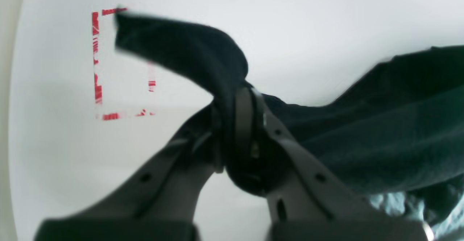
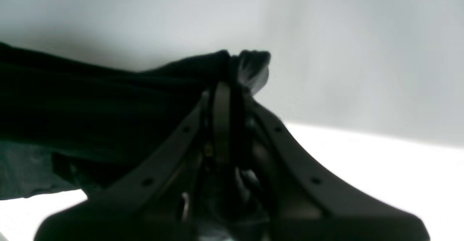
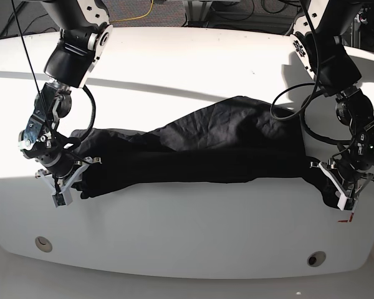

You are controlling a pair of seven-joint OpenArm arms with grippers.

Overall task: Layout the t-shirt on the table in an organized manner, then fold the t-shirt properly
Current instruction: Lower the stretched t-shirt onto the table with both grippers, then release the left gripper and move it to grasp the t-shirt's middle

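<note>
Stretched across the bench (image 3: 187,75) between both arms, t-shirt (image 3: 206,149) pinched at one end by left gripper (image 3: 340,187), at the other by right gripper (image 3: 67,182), likely for pulling fabric flat before folding.

No readable text, brand, label or number anywhere. Only sign: a red dashed rectangle mark (image 1: 121,64) printed on the glossy white table (image 1: 326,23), seen in the left wrist view with its far corner partly covered by a flap of the plain black fabric t-shirt (image 1: 380,125). In the base view, just one red corner of that mark (image 3: 346,218) showing, near the table's front edge, below the shirt's end. Nothing legible in the right wrist view.
</note>
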